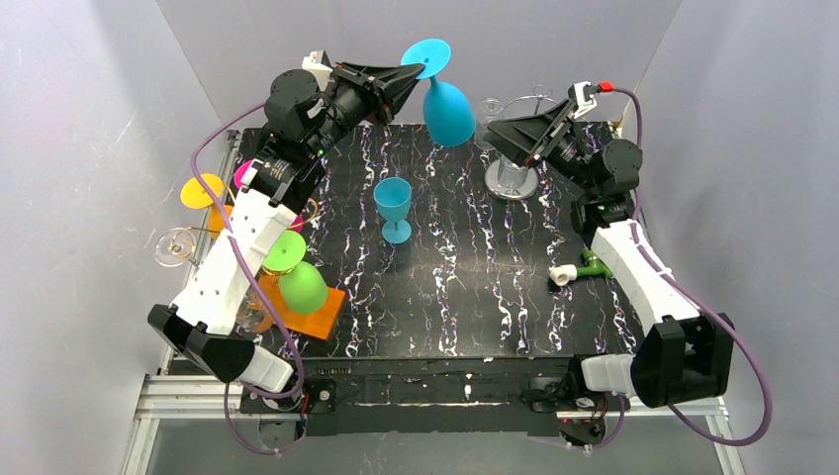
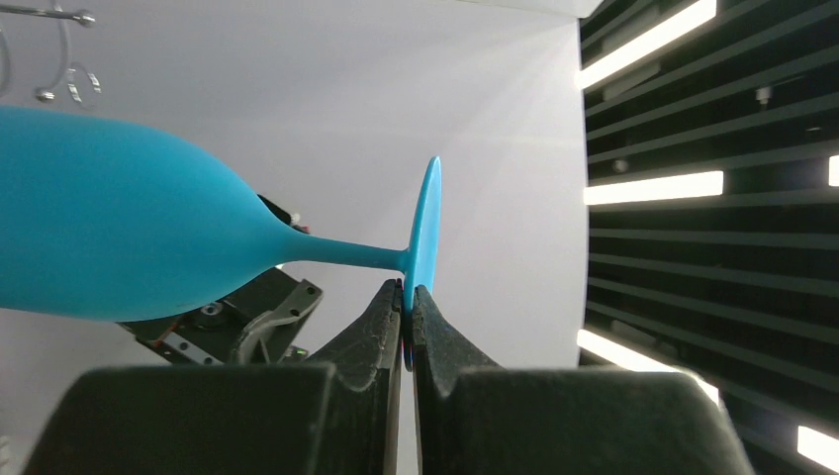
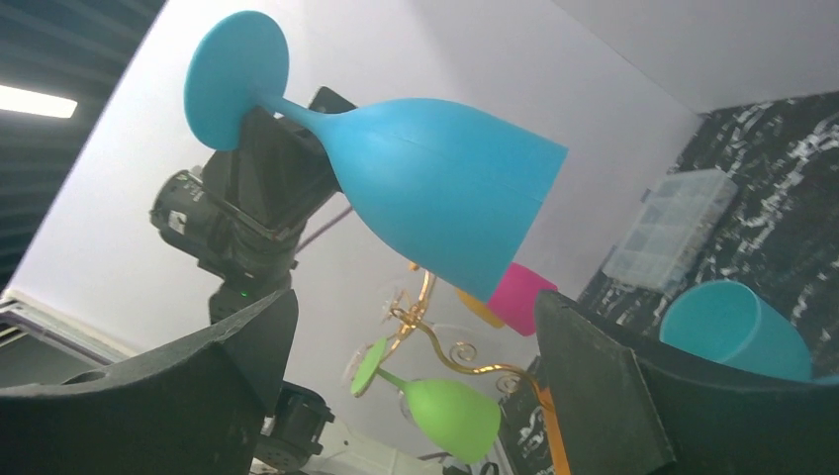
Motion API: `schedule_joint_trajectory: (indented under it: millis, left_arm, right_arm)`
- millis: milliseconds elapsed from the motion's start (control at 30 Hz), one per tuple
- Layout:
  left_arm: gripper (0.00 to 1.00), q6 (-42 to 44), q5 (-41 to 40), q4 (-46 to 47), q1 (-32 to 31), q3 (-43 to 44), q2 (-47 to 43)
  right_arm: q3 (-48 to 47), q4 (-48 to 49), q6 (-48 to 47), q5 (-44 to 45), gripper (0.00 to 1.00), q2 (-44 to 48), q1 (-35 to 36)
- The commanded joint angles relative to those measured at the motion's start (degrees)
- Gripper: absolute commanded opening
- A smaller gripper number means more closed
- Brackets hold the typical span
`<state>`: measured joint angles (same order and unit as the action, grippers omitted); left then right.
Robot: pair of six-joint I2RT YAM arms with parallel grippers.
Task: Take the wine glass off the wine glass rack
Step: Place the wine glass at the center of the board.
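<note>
Blue glass [image 1: 447,109] hangs tilted at the top centre, well apart from the rack [image 1: 319,317] at left, because the left gripper [image 2: 407,297] is clamped only on its foot rim. The right gripper [image 3: 414,327] stands wide apart near the bowl, holding nothing; we judge the removal done.

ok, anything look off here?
The blue wine glass hangs in the air, tilted bowl-down, pinched only at the edge of its foot by the left gripper. That hold looks precarious. The right gripper is open, apart from it.
</note>
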<state>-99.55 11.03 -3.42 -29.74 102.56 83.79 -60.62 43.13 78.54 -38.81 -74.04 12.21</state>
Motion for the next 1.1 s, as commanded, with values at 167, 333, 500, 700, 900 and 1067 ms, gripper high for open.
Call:
schedule_joint_trajectory:
  millis: [167,333,500,700,900,1067]
  left_arm:
    - [0.00,-7.84,-1.15,6.85,0.12,1.86,-1.80]
    - [0.00,-9.31,-0.19,6.88,0.11,1.65,-1.73]
    - [0.00,-10.51,0.25,7.81,0.12,0.11,-2.19]
    - [0.00,-12.59,1.38,11.13,-0.30,-1.44,-2.05]
    - [0.01,-13.55,1.46,13.54,-0.41,-4.21,-2.76]
    - [0.26,-12.23,3.53,14.93,-0.88,-5.29,-2.20]
  right_arm:
    - [-3.83,16.49,7.36,4.41,0.96,-5.39,3.35]
    - [-4.72,25.17,13.00,5.56,0.89,-8.45,3.73]
    - [-5.03,33.64,18.80,7.17,0.76,-11.11,5.40]
    - [-3.98,41.65,24.10,11.48,0.56,-12.95,5.92]
    - [-3.63,47.57,27.99,14.97,0.26,-14.49,5.99]
    - [-3.64,47.67,28.06,15.83,0.01,-14.20,5.99]
